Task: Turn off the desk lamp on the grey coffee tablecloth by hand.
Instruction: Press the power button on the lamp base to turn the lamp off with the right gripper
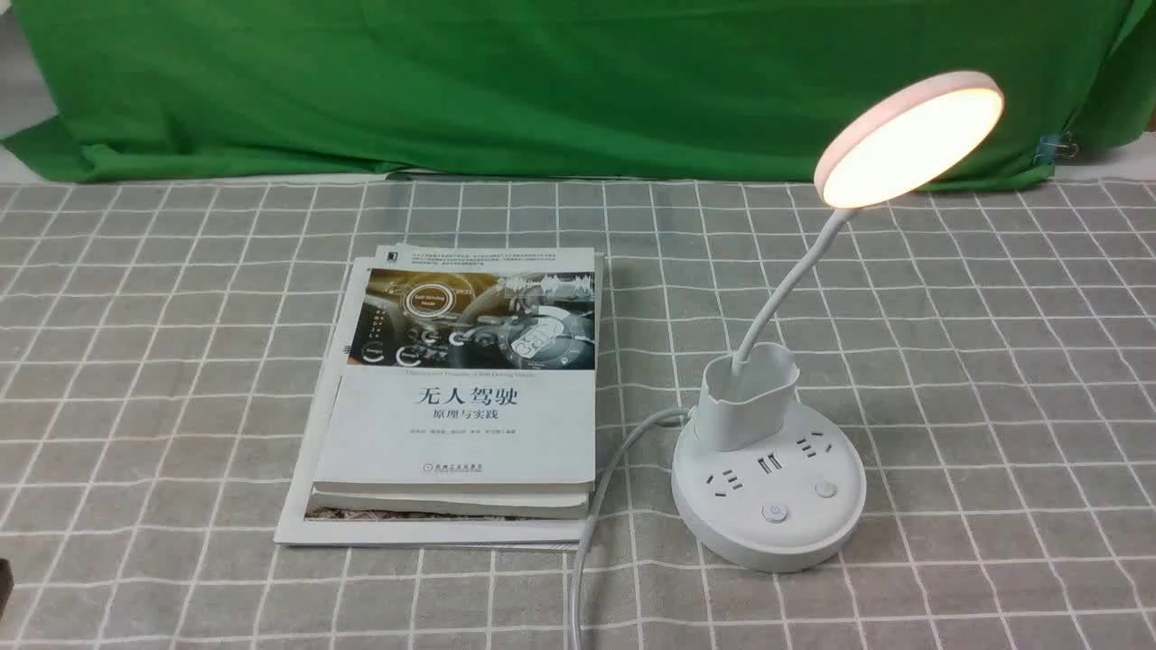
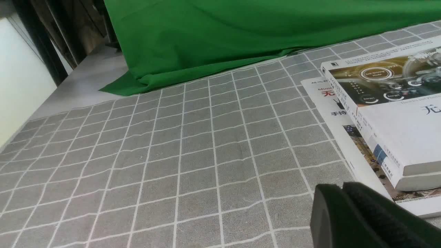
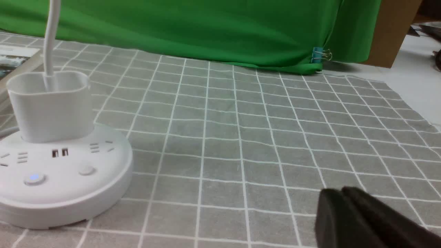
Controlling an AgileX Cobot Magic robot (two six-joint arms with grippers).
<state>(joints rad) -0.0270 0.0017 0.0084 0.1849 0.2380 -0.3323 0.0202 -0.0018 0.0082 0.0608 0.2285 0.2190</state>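
Judging by its bendy neck, we'd press the desk lamp's (image 1: 768, 506) broad, likely stable base rather than grip it; it stands ahead of our right gripper (image 3: 339, 193), fingertips seemingly together.

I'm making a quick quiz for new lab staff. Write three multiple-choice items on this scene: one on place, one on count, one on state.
1. Where is the lamp relative to the book stack?
A) To its left
B) To its right
C) On top of it

2. How many round buttons are on the lamp's base?
A) Two
B) Four
C) Five

3. What state is the lamp in?
A) Unlit
B) Tipped over
C) Lit

B: the front view shows the lamp right of the book stack.
A: the base bears two round buttons.
C: its disc head glows warm white.
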